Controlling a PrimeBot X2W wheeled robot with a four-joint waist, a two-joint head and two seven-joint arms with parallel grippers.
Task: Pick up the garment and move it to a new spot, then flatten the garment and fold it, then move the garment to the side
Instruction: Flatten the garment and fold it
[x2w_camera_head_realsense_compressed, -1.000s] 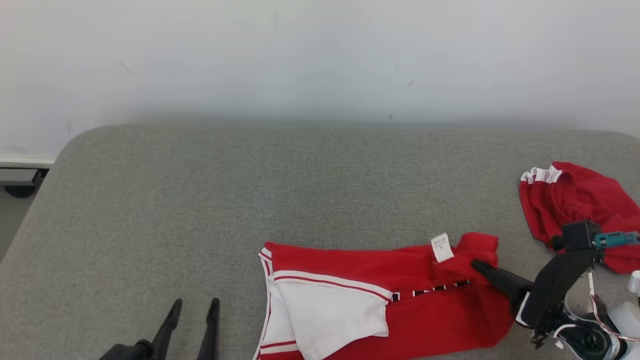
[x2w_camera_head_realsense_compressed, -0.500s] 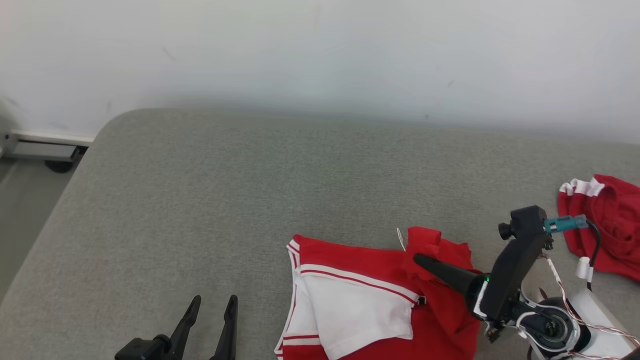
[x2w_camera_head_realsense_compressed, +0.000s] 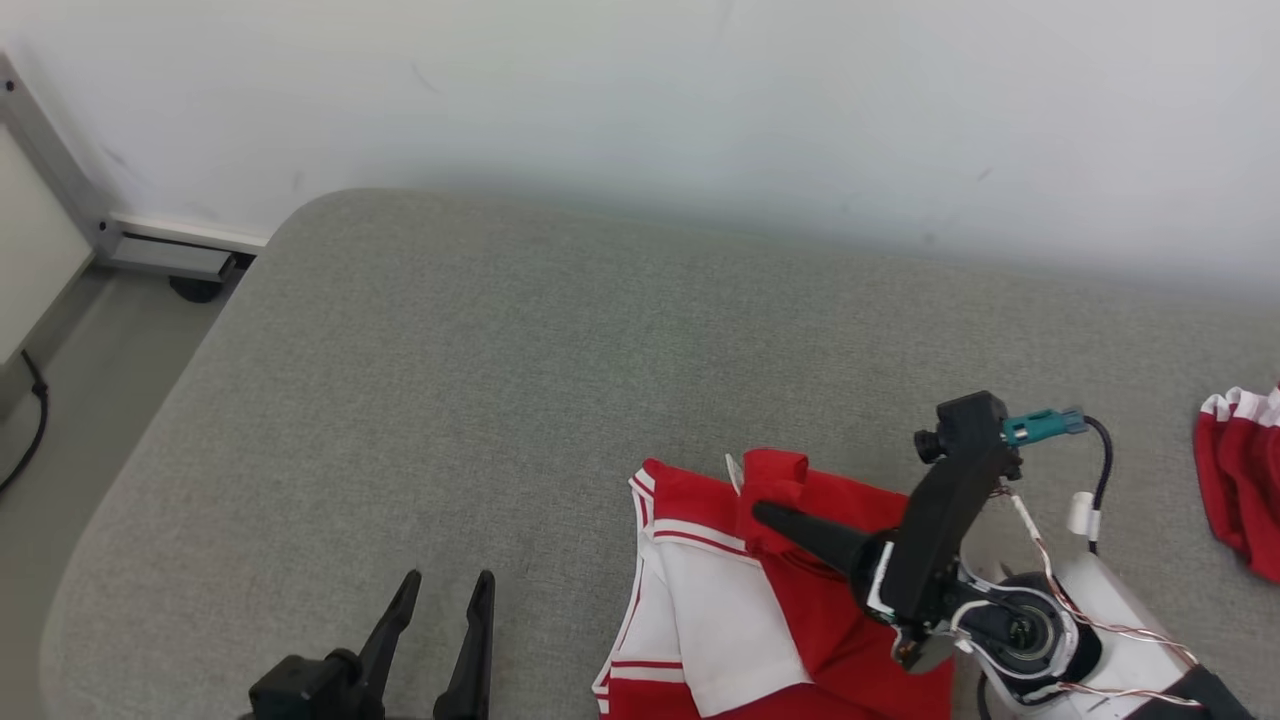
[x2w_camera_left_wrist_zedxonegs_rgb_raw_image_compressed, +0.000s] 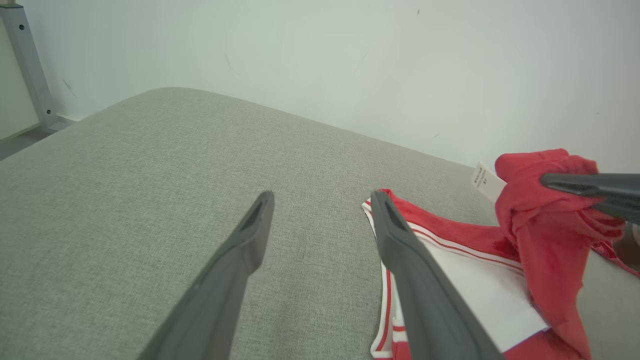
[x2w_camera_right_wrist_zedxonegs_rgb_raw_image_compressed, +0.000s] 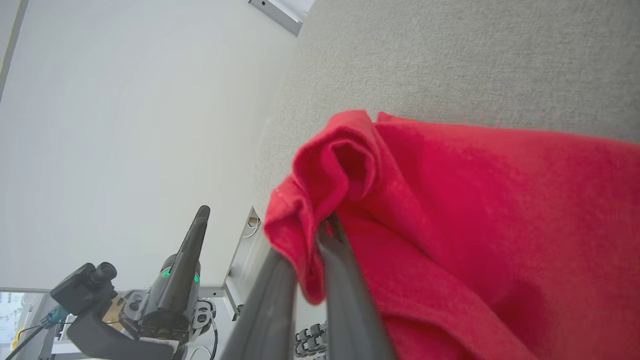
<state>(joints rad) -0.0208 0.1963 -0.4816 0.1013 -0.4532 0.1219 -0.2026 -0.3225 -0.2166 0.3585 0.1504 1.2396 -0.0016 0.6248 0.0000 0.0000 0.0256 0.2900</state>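
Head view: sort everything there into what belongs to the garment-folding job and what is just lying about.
In the job:
red and white garment, one red fold lifted
right gripper, shut on that fold
left gripper, open, holding nothing
grey padded surface under the garment

Lying about:
second red garment at the right edge, untouched
black cable on the floor

The place looked like a robot test lab: a bare white wall (x2w_camera_head_realsense_compressed: 640, 90), a wide work surface (x2w_camera_head_realsense_compressed: 420, 400) padded in grey cloth, a grey metal frame (x2w_camera_head_realsense_compressed: 58, 160) by the wall, a black cable (x2w_camera_head_realsense_compressed: 41, 405) loose on the floor, and exposed wires (x2w_camera_head_realsense_compressed: 1040, 562) on the robot's arm.
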